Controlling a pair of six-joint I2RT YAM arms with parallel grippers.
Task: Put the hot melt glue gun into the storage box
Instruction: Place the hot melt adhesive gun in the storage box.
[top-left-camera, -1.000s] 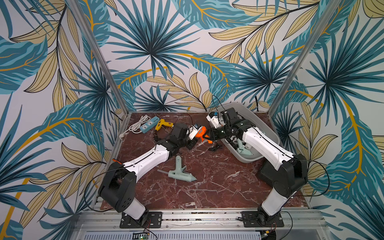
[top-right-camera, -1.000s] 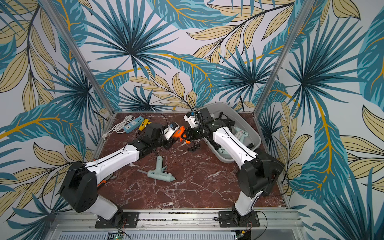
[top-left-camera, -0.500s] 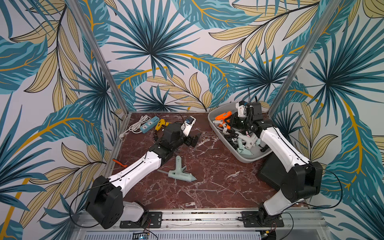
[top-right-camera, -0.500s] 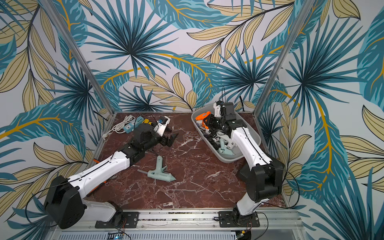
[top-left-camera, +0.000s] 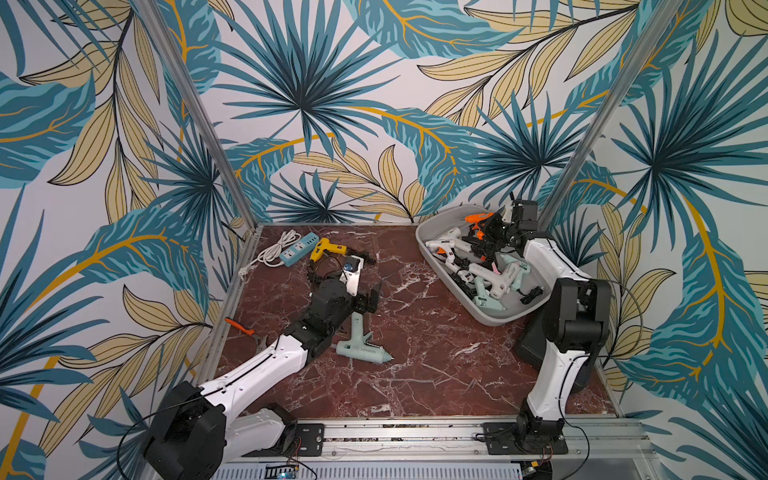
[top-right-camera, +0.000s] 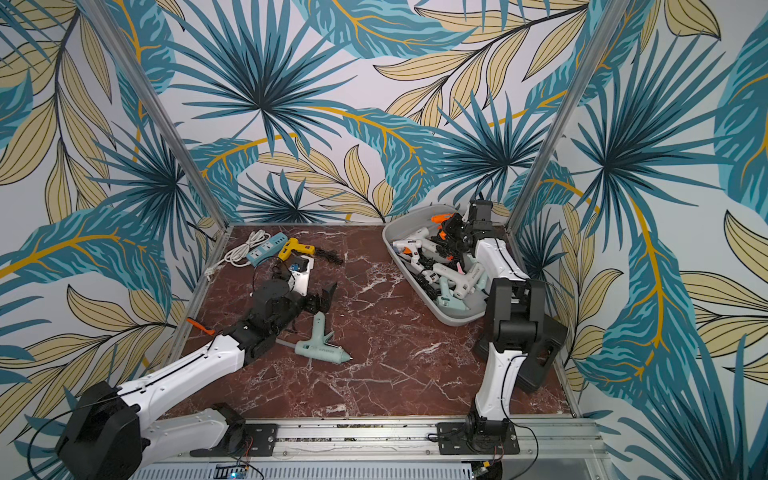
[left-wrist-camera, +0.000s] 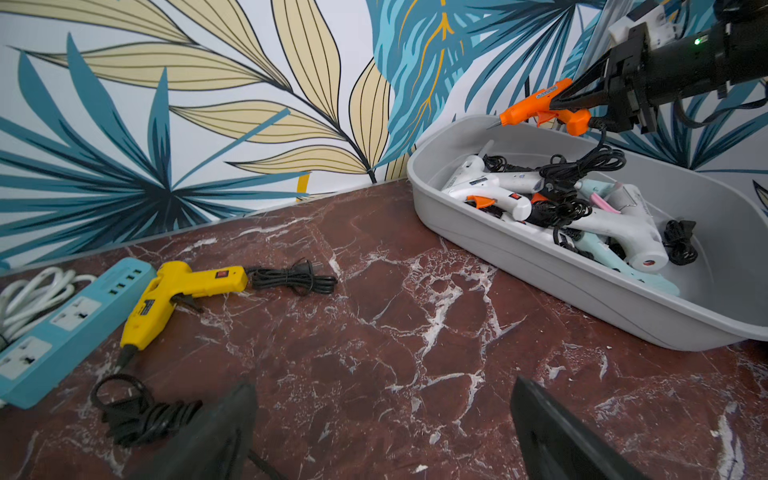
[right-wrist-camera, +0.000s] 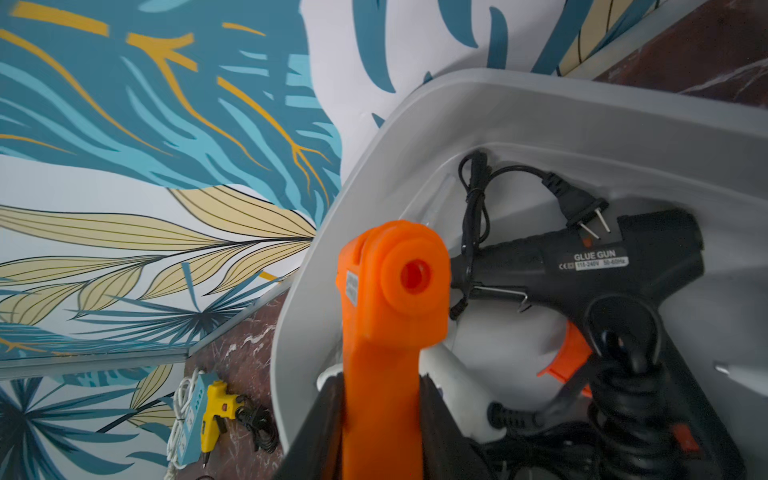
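Note:
The storage box (top-left-camera: 494, 318) (top-right-camera: 453, 318) (left-wrist-camera: 582, 299) is a light grey tub at the table's back right, holding several glue guns and cords. My right gripper (top-left-camera: 488, 226) (left-wrist-camera: 569, 99) (right-wrist-camera: 380, 382) is shut on an orange hot melt glue gun (top-left-camera: 478, 218) (top-right-camera: 441, 217) (left-wrist-camera: 536, 109) (right-wrist-camera: 386, 332), held in the air over the box's far corner. My left gripper (top-left-camera: 376, 293) (top-right-camera: 324, 297) (left-wrist-camera: 382, 386) hangs open and empty over the table's middle left. A mint glue gun (top-left-camera: 361, 347) (top-right-camera: 320, 347) lies just in front of it. A yellow glue gun (top-left-camera: 326, 248) (left-wrist-camera: 183, 291) lies at the back left.
A blue power strip (top-left-camera: 297, 248) (left-wrist-camera: 62, 328) with a white cable sits at the back left by the yellow gun. A black cord bundle (left-wrist-camera: 137, 411) lies near the left gripper. An orange-handled tool (top-left-camera: 240, 326) lies at the table's left edge.
My left gripper has opened and let go of the orange gun, then drawn back to the left. My right gripper has carried the gun from the table's middle to over the box.

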